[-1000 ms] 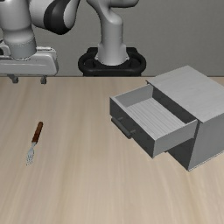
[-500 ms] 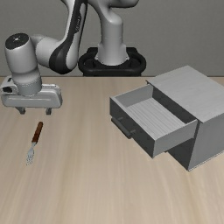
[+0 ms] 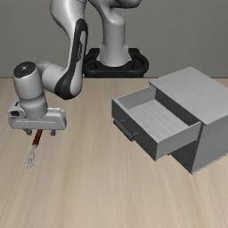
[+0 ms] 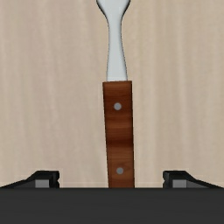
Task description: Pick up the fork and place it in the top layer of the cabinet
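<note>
A fork (image 3: 33, 152) with a brown wooden handle and silver tines lies flat on the wooden table at the exterior view's left. My gripper (image 3: 36, 135) hangs right over its handle end, fingers open and straddling it. In the wrist view the brown handle (image 4: 117, 131) with two rivets runs straight out from between my fingertips (image 4: 45, 178), with wide gaps to each fingertip. The metal neck (image 4: 116, 44) runs on beyond the handle. The grey cabinet (image 3: 191, 111) stands at the exterior view's right with its top drawer (image 3: 156, 120) pulled open and empty.
The robot's black base (image 3: 111, 64) sits at the table's far edge. The drawer's dark handle (image 3: 126, 132) juts toward the table's middle. Bare wooden table (image 3: 89, 187) lies between the fork and the cabinet.
My hand has come down and forward from above the table's far left until it is low over the fork's handle. The fork and the drawer have not moved.
</note>
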